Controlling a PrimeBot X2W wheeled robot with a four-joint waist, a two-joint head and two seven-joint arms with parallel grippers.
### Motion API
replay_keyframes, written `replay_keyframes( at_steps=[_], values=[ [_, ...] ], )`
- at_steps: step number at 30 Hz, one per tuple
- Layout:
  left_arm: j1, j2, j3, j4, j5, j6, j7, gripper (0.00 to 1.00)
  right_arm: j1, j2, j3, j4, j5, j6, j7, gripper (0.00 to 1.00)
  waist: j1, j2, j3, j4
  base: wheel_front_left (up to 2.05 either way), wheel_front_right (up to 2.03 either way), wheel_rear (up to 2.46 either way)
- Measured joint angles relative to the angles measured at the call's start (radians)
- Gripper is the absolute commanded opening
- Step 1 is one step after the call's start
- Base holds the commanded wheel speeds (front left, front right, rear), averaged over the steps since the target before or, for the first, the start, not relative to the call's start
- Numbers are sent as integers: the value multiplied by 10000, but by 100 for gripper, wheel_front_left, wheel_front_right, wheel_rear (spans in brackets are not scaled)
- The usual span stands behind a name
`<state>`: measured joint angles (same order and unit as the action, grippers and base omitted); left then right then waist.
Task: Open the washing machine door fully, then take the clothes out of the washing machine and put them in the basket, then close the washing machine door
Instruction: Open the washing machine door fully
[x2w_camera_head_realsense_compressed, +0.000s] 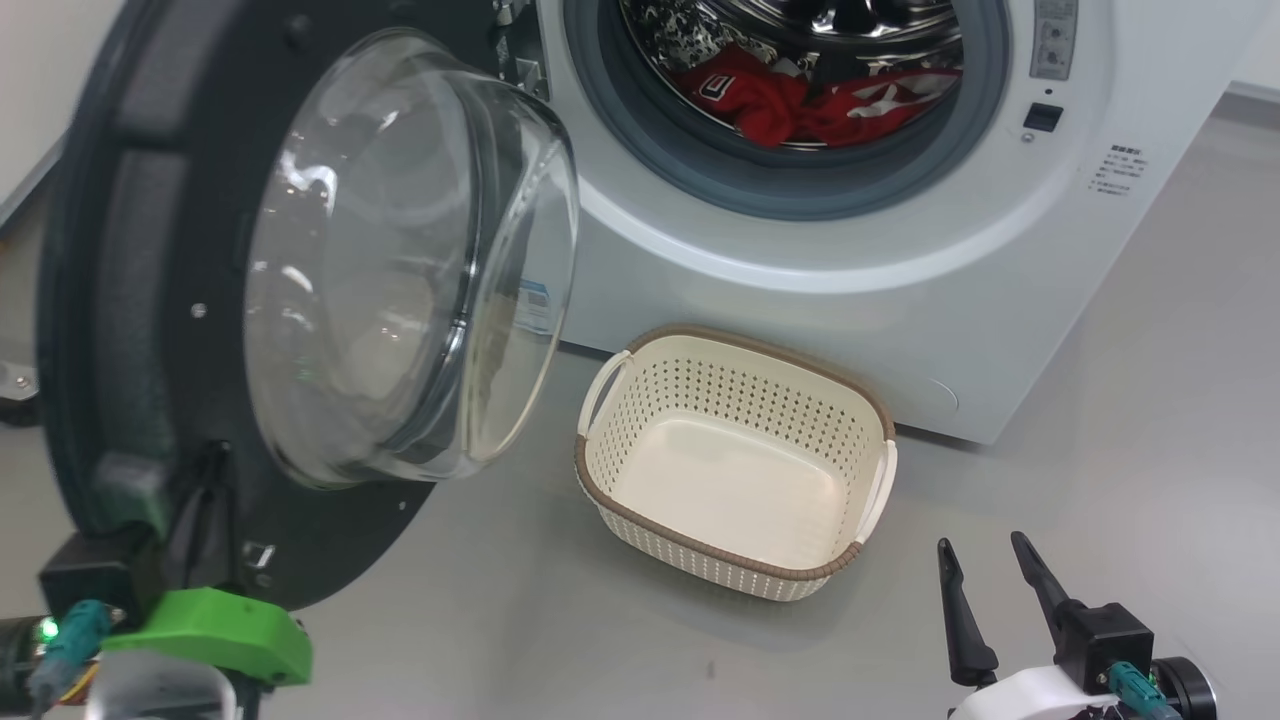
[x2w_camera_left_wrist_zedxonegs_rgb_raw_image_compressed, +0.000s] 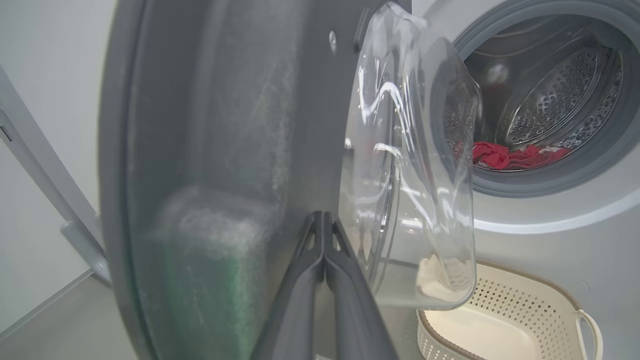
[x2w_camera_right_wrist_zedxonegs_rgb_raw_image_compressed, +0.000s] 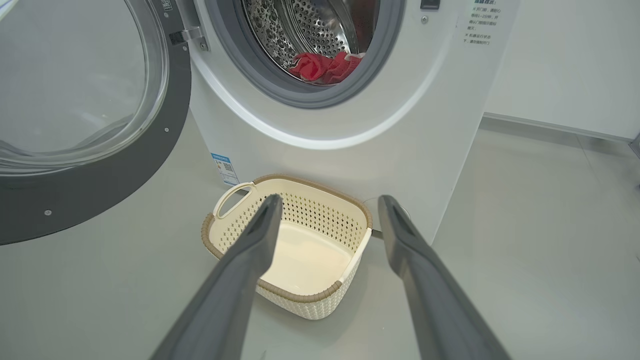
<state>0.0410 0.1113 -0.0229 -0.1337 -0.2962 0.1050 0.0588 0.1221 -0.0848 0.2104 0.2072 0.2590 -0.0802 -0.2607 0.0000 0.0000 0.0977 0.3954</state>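
1. The step in hand looked like the first one, opening: the washing machine door stood swung out wide to the left of the washing machine, its glass bowl facing right.
2. The left gripper was clenched, fingers pressed together with nothing between them. It lay along the door's inner face near its lower edge, and whether it touched could not be told.
3. The right gripper hung released and empty at the near right, well apart from the machine.
4. The clothes lay at the bottom of the drum, at the far side of the scene.
5. The basket sat empty on the floor, just beside the machine's front.
6. Next, I judged, an arm must reach through the port and pinch the red fabric.
7. Count: one machine, one door, one basket, two grippers, and one red heap whose separate pieces could not be counted.
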Motion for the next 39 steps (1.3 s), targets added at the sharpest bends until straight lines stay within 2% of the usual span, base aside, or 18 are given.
replay_keyframes(
  at_steps=[10,21,30,39],
  values=[
    [-713,121,1227,562,-284,42,-391,0,-160,-136,-111,-61,-59,0,0,100,0,0,415,-379,0,0,0],
    [-1613,314,2171,1676,-408,56,-742,0,-361,-236,-205,-96,-63,-2,0,100,0,0,776,-452,0,0,0],
    [-2071,489,2654,2454,-476,59,-978,0,-428,-244,-192,-92,-77,-2,0,100,0,0,859,-478,0,0,0],
    [-2170,424,2702,2922,-506,88,-1423,0,-576,-244,-194,-90,-77,0,0,100,0,0,908,-542,0,0,0]
  ],
)
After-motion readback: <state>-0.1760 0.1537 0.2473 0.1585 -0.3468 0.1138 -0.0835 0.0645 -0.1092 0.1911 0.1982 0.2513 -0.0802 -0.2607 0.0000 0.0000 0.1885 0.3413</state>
